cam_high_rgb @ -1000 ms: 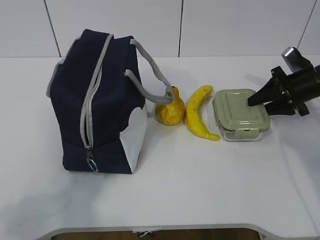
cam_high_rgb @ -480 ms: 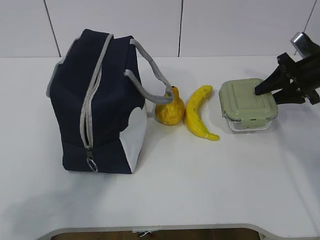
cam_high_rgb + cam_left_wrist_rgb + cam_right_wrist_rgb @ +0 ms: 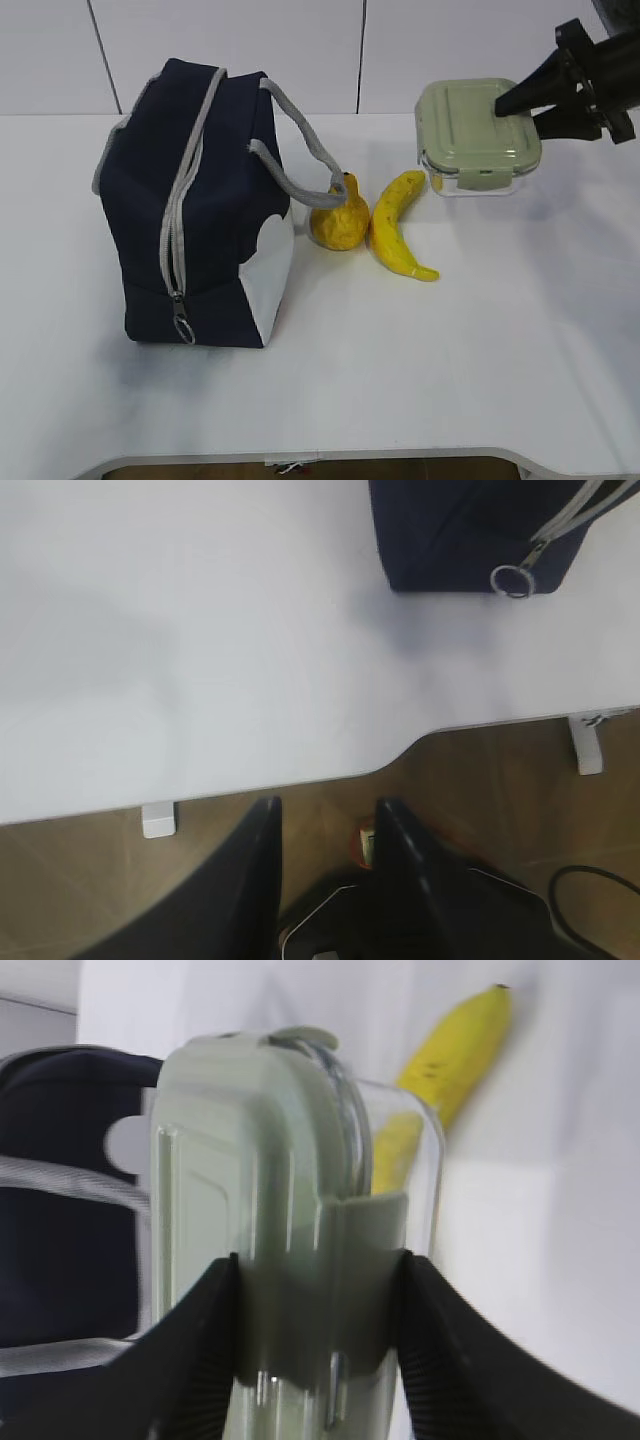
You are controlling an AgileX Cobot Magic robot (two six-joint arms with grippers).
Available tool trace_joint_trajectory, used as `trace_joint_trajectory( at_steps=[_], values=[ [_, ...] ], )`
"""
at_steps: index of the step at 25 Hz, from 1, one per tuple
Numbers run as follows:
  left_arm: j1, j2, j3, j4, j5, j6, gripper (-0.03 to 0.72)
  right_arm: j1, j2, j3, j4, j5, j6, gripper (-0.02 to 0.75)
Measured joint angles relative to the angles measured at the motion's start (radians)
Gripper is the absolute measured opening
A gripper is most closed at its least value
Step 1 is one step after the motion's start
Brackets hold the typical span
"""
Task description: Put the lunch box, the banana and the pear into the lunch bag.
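Note:
My right gripper (image 3: 520, 110) is shut on the right end of the lunch box (image 3: 478, 135), a clear container with a sage-green lid, and holds it in the air above the table at the right. In the right wrist view the lunch box (image 3: 290, 1180) sits clamped between the black fingers (image 3: 195, 1350). The banana (image 3: 398, 236) lies on the table below it, with the pear (image 3: 340, 220) to its left. The navy lunch bag (image 3: 195, 200) stands at the left, its grey zipper open. My left gripper (image 3: 325, 825) is open and empty beyond the table's front edge.
The white table (image 3: 420, 370) ends in a front edge with a cutout (image 3: 420, 745). The bag's zipper pull ring (image 3: 507, 579) shows in the left wrist view. The bag's grey handles (image 3: 305, 150) droop towards the pear.
My right gripper has lifted the lunch box off the table and carried it up and slightly left. The banana, pear and bag have not moved.

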Motion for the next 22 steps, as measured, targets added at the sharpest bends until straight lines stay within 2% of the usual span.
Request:
trace_joint_trajectory(
  at_steps=[7,14,22],
  values=[
    [0.000,0.215,-0.153,-0.110,-0.008,0.074,0.240,0.096,-0.042,0.000,0.098,0.006,0.002,0.363],
    [0.000,0.429,-0.241,-0.220,-0.030,0.115,0.249,0.194,-0.044,0.000,0.210,0.008,-0.003,0.363],
    [0.000,0.739,-0.388,-0.420,-0.079,0.301,0.309,0.273,-0.044,0.000,0.270,0.008,-0.007,0.363]
  ],
)
